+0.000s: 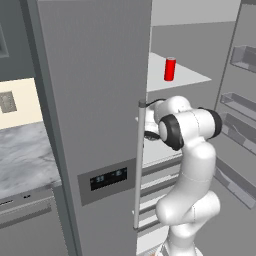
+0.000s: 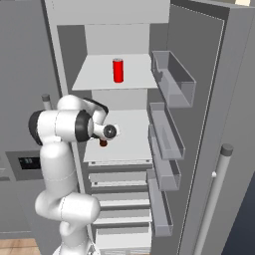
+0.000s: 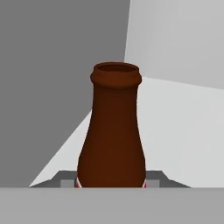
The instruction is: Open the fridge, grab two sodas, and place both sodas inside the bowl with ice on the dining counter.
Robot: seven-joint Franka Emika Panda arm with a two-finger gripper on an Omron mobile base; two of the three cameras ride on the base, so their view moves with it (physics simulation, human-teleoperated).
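Bottle glass is filling the near ground of the hand view, where the brown bottle (image 3: pixel 114 131) is standing upright between the gripper (image 3: pixel 112 183) fingers, its open neck up and a sliver of its label showing at the bottom; the fingers are clamping its body from both sides. From the right base view, only the bottle's base (image 2: pixel 103 143) is peeking out under the hand, on the middle shelf (image 2: pixel 127 142) of the open fridge (image 2: pixel 209 74). Left base view is showing the closed door (image 1: pixel 95 100), its bar handle (image 1: pixel 139 165) and dark display panel (image 1: pixel 108 179). Farther back, the red can (image 2: pixel 118 70) is standing on the upper shelf (image 2: pixel 94 74).
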